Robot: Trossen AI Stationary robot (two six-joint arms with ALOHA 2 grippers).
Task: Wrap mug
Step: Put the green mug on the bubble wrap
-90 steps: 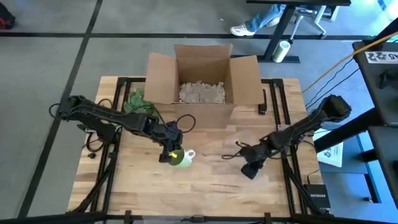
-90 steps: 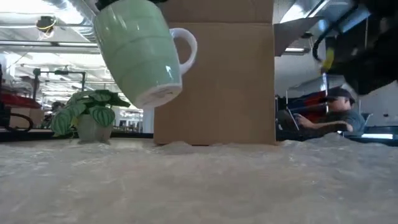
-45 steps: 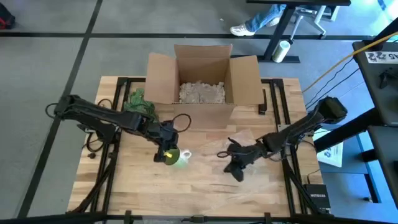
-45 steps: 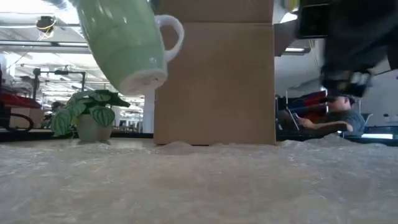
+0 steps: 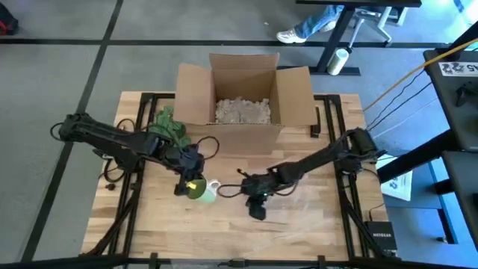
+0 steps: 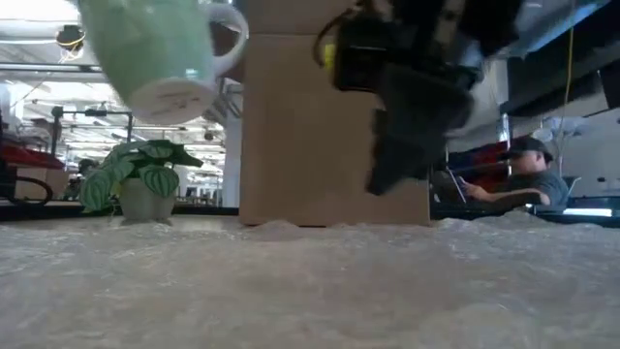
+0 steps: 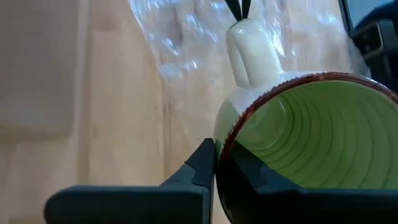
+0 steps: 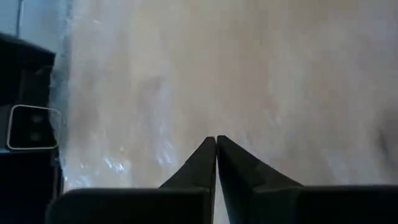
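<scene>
A pale green mug (image 5: 200,190) with a white handle (image 7: 249,50) hangs tilted above the table. My left gripper (image 5: 188,185) is shut on its rim. A clear sheet of bubble wrap (image 5: 310,196) lies flat on the wooden table and fills the low view's foreground (image 6: 310,291). To the mug's right, my right gripper (image 5: 255,211) is shut above the wrap (image 8: 249,74). Nothing shows between its fingers (image 8: 216,142). In the low view it hangs clear of the sheet (image 6: 376,182). My left gripper pinches the mug's wall at the brown rim (image 7: 219,146). One finger (image 7: 202,168) is outside and the other (image 7: 249,180) is inside the mug. The mug (image 6: 155,48) is lifted clear of the table and tilted, its handle (image 6: 228,34) toward the table's right.
An open cardboard box (image 5: 243,93) of packing filler stands at the table's far middle. A small potted plant (image 5: 166,123) sits to the box's left. A dark camera block (image 8: 25,134) sits at the wrap's edge. A person (image 6: 528,179) sits beyond the table.
My left gripper has carried the mug toward the table's left edge and a little upward, still tilted. My right gripper has swept along above the wrap toward the table's left and now hangs close to the mug's right.
</scene>
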